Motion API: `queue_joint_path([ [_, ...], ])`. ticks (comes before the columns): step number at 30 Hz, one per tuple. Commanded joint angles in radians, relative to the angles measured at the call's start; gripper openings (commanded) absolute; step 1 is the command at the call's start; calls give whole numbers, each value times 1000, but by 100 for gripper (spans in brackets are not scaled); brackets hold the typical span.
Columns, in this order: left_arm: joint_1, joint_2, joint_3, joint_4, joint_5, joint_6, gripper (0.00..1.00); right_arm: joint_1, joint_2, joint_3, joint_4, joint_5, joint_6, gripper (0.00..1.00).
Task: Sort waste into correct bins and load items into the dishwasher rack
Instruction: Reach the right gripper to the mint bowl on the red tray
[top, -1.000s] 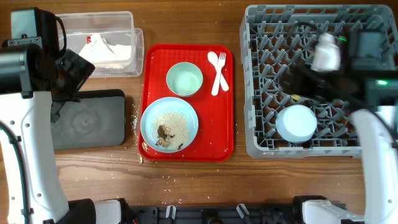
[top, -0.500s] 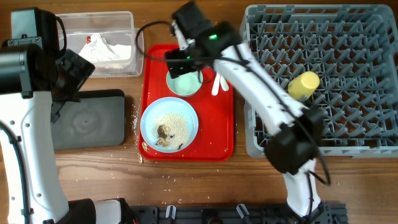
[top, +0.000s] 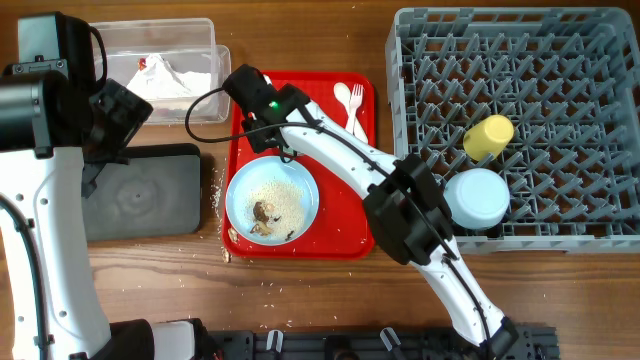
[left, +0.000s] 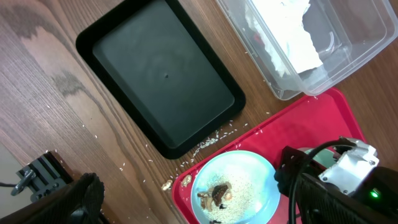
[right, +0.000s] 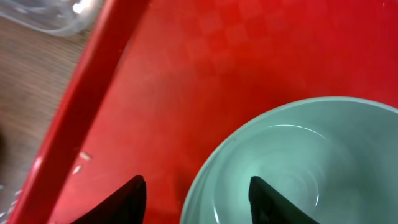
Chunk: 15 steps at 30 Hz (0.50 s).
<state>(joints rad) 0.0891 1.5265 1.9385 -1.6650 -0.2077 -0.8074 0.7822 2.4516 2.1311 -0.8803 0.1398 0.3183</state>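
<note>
**Item 1, right arm** (top: 340, 155): we log it rising from the near edge of the table (top: 300, 300). Its elbow bends over the near left corner of the dishwasher rack (top: 600, 60). The forearm reaches left and away across the red tray (top: 345, 238), and a green light (top: 272, 104) shows at the wrist.

**Item 2, right gripper** (right: 196, 183): it is tipped down at the mint green bowl (right: 292, 162) on the tray's far half. The fingers are parted and straddle the rim, one over the tray floor and one over the bowl's hollow. We see neither touching, and nothing is grasped.

**Item 3, left arm** (top: 45, 230): it stands upright along the left side. The left gripper (top: 115, 118) hangs high between the clear tub (top: 190, 40) and the black tray (top: 140, 195), spread wide and empty.

**Item 4, light blue plate** (top: 308, 190): it sits on the tray's near half and carries rice (top: 278, 192) and brown scraps (top: 262, 213). We note loose grains (top: 219, 185) on the wood beside it.

**Item 5, light blue bowl** (top: 477, 197): it lies upturned in the rack's near left part. The yellow cup (top: 488, 135) is tilted among the pegs just beyond it.

**Item 6, fork and spoon** (top: 355, 102): they lie crossed in the tray's far right corner.

**Item 7, napkin** (top: 170, 72): it is crumpled inside the clear tub at far left. Its red mark (top: 143, 63) is too small for us to read
</note>
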Motion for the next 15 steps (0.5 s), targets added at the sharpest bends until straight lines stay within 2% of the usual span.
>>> queue_joint_path([
  [1, 7, -1, 5, 0, 2, -16, 100, 4, 22, 21, 4, 56, 21, 45],
  [4, 7, -1, 5, 0, 2, -16, 100, 4, 23, 21, 1, 55, 22, 31],
  [7, 7, -1, 5, 0, 2, -16, 100, 4, 8, 29, -23, 26, 28, 10],
  [8, 7, -1, 5, 0, 2, -16, 100, 4, -10, 30, -33, -2, 31, 7],
  [9, 7, -1, 5, 0, 2, -16, 100, 2, -29, 30, -41, -21, 32, 4],
  [15, 7, -1, 5, 0, 2, -16, 100, -72, -275, 30, -92, -45, 35, 4],
])
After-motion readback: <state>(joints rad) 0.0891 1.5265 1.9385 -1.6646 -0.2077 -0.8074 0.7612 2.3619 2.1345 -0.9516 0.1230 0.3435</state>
